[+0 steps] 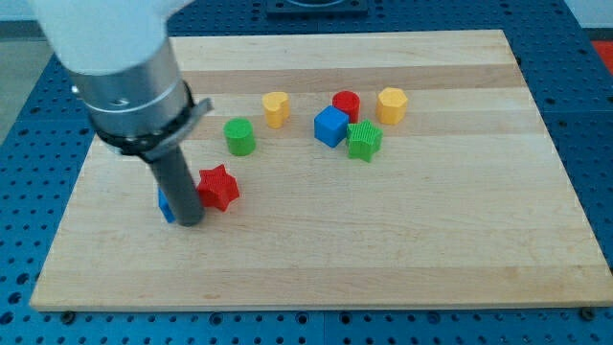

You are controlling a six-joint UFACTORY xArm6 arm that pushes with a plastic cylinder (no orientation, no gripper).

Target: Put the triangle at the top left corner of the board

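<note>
My tip point(190, 221) rests on the wooden board point(383, 249) at the view's lower left. A blue block point(166, 207), mostly hidden behind the rod, peeks out on the tip's left, touching or nearly touching it; its shape cannot be made out. A red star block point(218, 188) sits just right of the tip, very close to the rod.
A green cylinder point(239, 136) and a yellow block point(276, 108) lie up and right of the tip. Farther right are a blue cube point(330, 126), a red cylinder point(346, 103), a green star block point(364, 140) and a yellow hexagonal block point(392, 104).
</note>
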